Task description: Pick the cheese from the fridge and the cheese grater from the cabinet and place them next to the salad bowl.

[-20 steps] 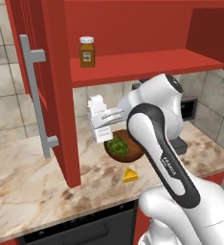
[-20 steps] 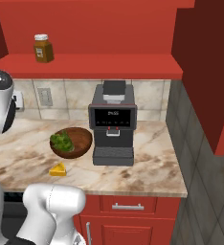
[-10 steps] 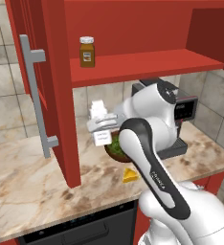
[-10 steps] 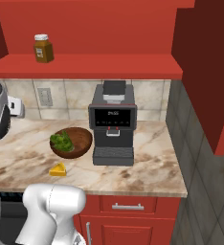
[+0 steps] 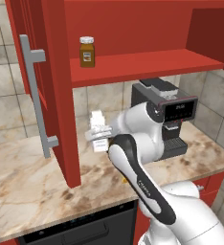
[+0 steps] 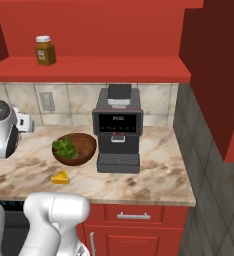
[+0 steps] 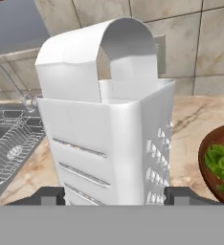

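No legible text: the coffee machine (image 6: 118,135) display and the jar (image 5: 87,52) label are too blurred to read.

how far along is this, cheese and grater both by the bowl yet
Partly. The cheese already lies on the counter beside the salad bowl. The cheese grater sits upright between the fingers of the gripper, out of the cabinet, above the counter. Left: set it down next to the bowl.

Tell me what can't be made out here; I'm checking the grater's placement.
- Grater base: cut off by the hand view's bottom edge, so whether it rests on the counter is unclear.
- Bowl: hidden behind the arm in the left base view.
- Jar label: too small.
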